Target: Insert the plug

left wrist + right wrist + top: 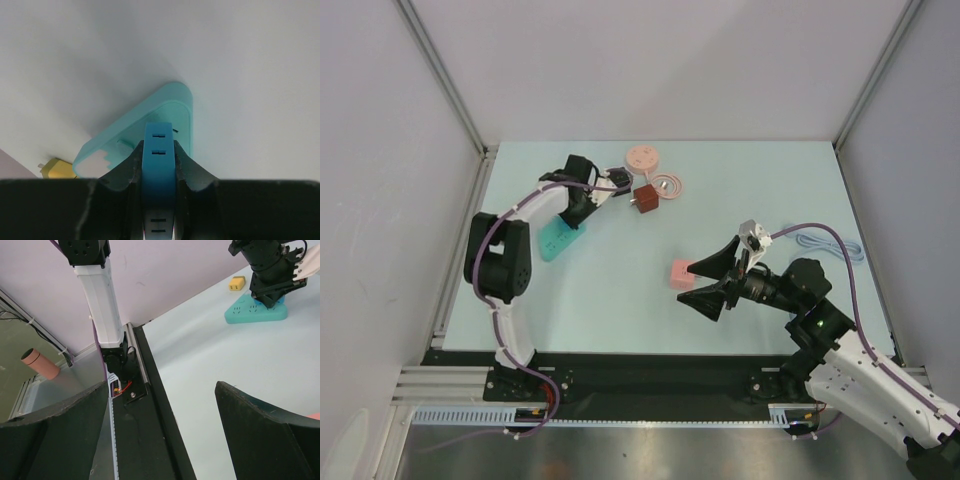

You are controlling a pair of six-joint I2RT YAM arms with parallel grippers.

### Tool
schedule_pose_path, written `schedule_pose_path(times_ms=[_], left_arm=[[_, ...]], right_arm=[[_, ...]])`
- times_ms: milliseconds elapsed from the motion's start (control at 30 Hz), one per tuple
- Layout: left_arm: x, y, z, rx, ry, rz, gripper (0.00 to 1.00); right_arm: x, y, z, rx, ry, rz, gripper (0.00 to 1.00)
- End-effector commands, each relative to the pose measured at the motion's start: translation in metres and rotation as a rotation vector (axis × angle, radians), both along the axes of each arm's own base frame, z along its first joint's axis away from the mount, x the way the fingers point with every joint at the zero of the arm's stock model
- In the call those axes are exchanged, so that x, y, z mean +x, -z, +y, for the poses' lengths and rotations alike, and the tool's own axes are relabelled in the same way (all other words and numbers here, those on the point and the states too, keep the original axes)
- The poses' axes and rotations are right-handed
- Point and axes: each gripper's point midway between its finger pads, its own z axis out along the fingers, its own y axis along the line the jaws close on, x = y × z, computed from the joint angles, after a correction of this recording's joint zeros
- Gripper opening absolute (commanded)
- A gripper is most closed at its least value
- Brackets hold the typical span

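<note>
1. My left tool point(157, 152) is clenched on the blue plug point(158, 135), one finger on each side.
2. The plug's tip sits over the top face of the teal strip point(170, 107); I cannot tell whether it touches.
3. The strip lies flat on the desk point(620, 300) at far left, with a yellow plug point(57, 169) just beside its end.
4. My right tool point(698, 284) is released, jaws wide, held high over the desk's middle, well apart from the strip.
5. A pink block point(681, 273) sits on the desk, well below its fingertips.
6. Farther back lie a brown block point(643, 198), a pink disc point(642, 156) and a coil point(669, 186); a cable point(830, 245) lies at right.
</note>
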Motion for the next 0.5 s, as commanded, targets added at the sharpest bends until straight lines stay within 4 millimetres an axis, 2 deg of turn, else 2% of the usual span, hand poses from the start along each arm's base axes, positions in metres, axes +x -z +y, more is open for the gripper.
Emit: schedule_pose_path(times_ms=[0,67,300,467], left_arm=[[-0.012,0.028,0.016,-0.004,-0.038,0.052,0.00],[-0.012,0.030,0.016,-0.039,-0.047,0.055,0.00],[-0.013,0.036,0.036,-0.075,-0.072,0.093,0.00],[-0.023,0.051,0.040,-0.148,-0.050,0.166,0.00]], right_arm=[[-0.002,-0.018,-0.002,0.026,-0.001,-0.054,0.94],[-0.002,-0.019,-0.002,0.027,0.000,-0.055,0.94],[-0.002,-0.019,-0.001,0.030,-0.006,-0.054,0.94],[-0.001,-0.017,0.000,0.024,-0.006,-0.047,0.94]])
